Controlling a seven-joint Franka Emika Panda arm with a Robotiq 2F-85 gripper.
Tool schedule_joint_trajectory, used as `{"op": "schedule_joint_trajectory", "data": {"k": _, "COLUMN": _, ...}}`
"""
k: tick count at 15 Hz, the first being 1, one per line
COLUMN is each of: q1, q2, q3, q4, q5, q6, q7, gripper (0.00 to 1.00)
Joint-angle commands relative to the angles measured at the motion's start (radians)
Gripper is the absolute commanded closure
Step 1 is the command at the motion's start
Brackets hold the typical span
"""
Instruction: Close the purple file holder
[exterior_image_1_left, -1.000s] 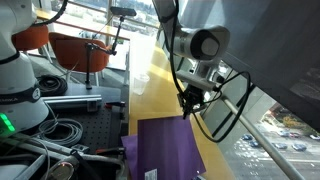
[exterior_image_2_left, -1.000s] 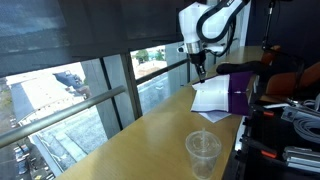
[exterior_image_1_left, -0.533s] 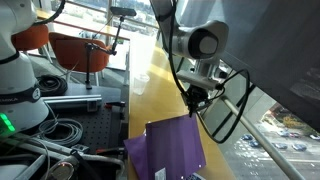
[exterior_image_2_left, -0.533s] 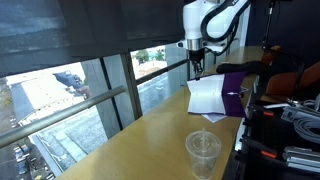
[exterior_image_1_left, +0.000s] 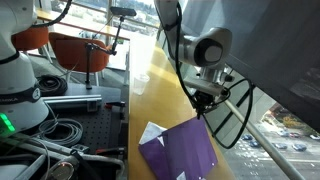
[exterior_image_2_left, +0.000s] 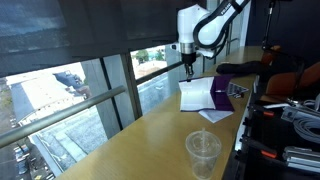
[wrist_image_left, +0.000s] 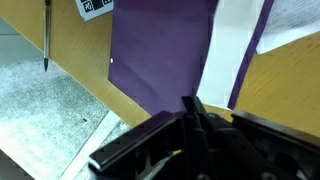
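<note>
White label near the purple file holder is unreadable.

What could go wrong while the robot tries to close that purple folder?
The folder lies loose on the table, with the gripper near its window-side edge; a push might slide or spin it instead of folding it. White pages stick out past the purple cover, so they might crease or jam when it shuts.
</note>
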Motion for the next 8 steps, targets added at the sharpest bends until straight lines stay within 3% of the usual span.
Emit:
{"op": "schedule_joint_trajectory", "data": {"k": 1, "q1": 0.008, "q2": 0.054, "q3": -0.012, "q4": 0.044, "q5": -0.017, "q6": 0.023, "q7": 0.028, "gripper": 1.00}}
{"op": "schedule_joint_trajectory", "data": {"k": 2, "q1": 0.012, "q2": 0.061, "q3": -0.013, "q4": 0.048, "q5": -0.016, "q6": 0.026, "q7": 0.040, "gripper": 0.74}}
{"op": "schedule_joint_trajectory", "data": {"k": 4, "q1": 0.015, "q2": 0.067, "q3": -0.007, "q4": 0.055, "q5": -0.005, "q6": 0.018, "q7": 0.051, "gripper": 0.68}}
{"op": "schedule_joint_trajectory", "data": {"k": 8, "q1": 0.018, "q2": 0.043, "q3": 0.022, "q4": 0.066, "q5": 0.053, "q6": -0.025, "q7": 0.074, "gripper": 0.38}}
